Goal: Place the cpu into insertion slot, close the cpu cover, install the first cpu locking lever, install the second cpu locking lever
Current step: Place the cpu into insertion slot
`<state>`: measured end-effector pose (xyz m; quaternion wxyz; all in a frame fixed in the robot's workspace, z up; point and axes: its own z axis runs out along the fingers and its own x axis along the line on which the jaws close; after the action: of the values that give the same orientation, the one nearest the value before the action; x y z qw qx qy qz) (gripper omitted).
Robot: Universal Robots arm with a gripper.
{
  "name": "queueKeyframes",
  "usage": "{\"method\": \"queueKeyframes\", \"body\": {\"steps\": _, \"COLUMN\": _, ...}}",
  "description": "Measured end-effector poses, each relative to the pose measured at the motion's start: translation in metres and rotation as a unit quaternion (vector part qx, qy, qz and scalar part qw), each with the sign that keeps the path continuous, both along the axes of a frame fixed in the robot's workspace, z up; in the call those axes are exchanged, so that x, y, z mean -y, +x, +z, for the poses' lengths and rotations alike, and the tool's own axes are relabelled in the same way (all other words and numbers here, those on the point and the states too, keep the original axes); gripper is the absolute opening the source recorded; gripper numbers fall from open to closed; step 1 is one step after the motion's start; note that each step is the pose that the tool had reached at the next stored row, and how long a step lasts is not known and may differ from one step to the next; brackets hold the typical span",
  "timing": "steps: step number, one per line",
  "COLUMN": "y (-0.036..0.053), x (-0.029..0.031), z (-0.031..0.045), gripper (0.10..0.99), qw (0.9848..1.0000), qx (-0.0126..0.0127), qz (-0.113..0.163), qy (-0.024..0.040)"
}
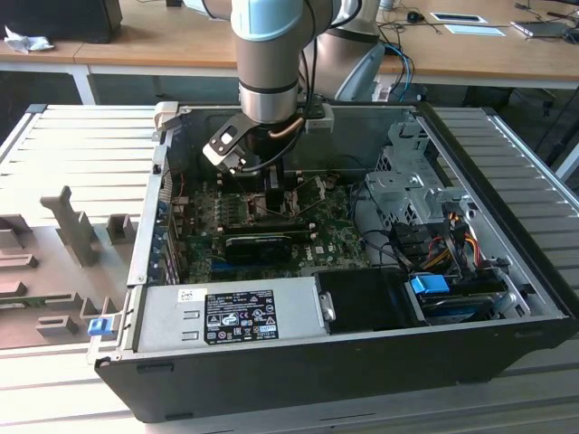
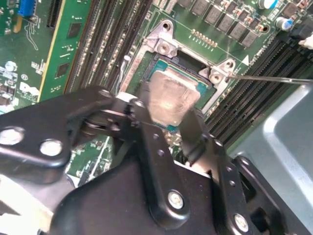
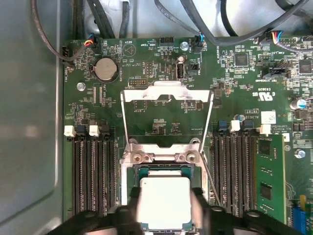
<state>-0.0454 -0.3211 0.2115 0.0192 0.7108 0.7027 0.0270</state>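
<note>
My gripper [image 3: 166, 211] reaches down into the open computer case [image 1: 507, 271] over the green motherboard [image 1: 335, 240]. Its black fingers [image 2: 143, 122] are open on the two sides of the cpu [image 2: 172, 95], a silver square chip with a pale rim. The cpu [image 3: 165, 201] sits level at the insertion slot [image 3: 146, 170]; I cannot tell whether it is fully seated. The cpu cover [image 3: 166, 91], a silver frame with a square window, stands swung open past the slot's hinge. A thin wire locking lever [image 2: 274, 78] stands loose beside the slot.
Black memory slots [image 3: 93, 171] flank the socket on both sides. A long black expansion card [image 1: 258, 242] lies across the board in front of the socket. The power supply [image 1: 226, 316], a drive cage [image 1: 407, 181] and coloured cables [image 1: 443, 240] crowd the case.
</note>
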Motion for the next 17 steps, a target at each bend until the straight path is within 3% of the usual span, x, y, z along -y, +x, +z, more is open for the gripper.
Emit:
{"method": "queueKeyframes", "body": {"steps": 9, "y": 0.0000, "x": 0.0000, "z": 0.0070, "gripper": 0.106, "qw": 1.0000, "qx": 0.0000, "qz": 0.000, "qy": -0.0002}}
{"method": "queueKeyframes", "body": {"steps": 17, "y": 0.0000, "x": 0.0000, "z": 0.0120, "gripper": 0.106, "qw": 1.0000, "qx": 0.0000, "qz": 0.000, "qy": -0.0001}}
